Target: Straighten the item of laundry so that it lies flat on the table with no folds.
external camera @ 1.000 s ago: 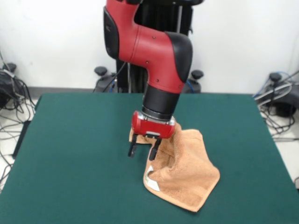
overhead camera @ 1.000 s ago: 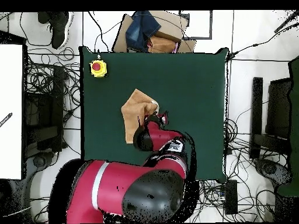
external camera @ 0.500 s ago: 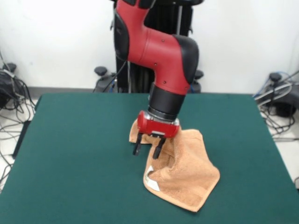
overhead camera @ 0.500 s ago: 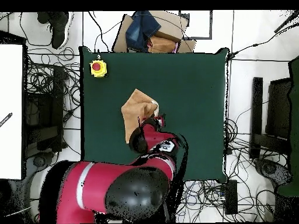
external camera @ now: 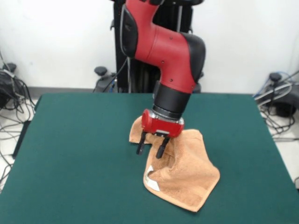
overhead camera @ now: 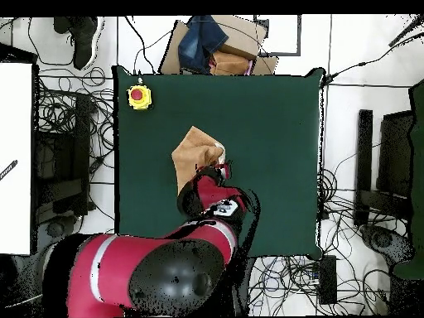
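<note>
The tan-orange towel lies rumpled on the green table, with a fold down its middle and a white label at its near left edge. In the overhead view the towel shows as a folded patch near the table's middle. My gripper hangs just above the towel's left edge, open, with nothing between its black fingers. From overhead the gripper sits at the towel's edge, and the arm hides part of the cloth.
A yellow box with a red button stands at a table corner in the overhead view. Cardboard and blue cloth lie beyond the table edge. Cables and equipment ring the table on the floor.
The arm and gripper have shifted slightly to the right in the front view, staying above the towel's left edge. The gripper stays open and the towel has not moved.
</note>
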### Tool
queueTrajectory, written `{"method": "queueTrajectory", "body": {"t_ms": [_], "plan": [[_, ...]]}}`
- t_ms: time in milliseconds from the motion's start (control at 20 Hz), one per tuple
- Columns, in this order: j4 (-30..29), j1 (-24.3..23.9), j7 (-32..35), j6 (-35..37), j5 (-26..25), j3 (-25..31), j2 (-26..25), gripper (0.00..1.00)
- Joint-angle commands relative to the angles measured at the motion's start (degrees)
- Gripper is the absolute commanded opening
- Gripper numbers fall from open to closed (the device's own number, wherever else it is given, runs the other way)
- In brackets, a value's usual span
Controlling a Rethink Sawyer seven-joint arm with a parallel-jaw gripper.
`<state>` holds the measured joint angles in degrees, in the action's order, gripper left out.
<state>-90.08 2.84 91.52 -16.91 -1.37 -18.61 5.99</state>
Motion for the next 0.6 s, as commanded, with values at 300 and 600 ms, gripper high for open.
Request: {"method": "queueTrajectory", "body": {"t_ms": [300,600], "plan": [[6.0,-6.0,8.2,-1.7,-4.3,8.5,0.8,1.0],[4.3,-4.8,6.6,12.3,-1.3,7.9,6.5,1.0]]}}
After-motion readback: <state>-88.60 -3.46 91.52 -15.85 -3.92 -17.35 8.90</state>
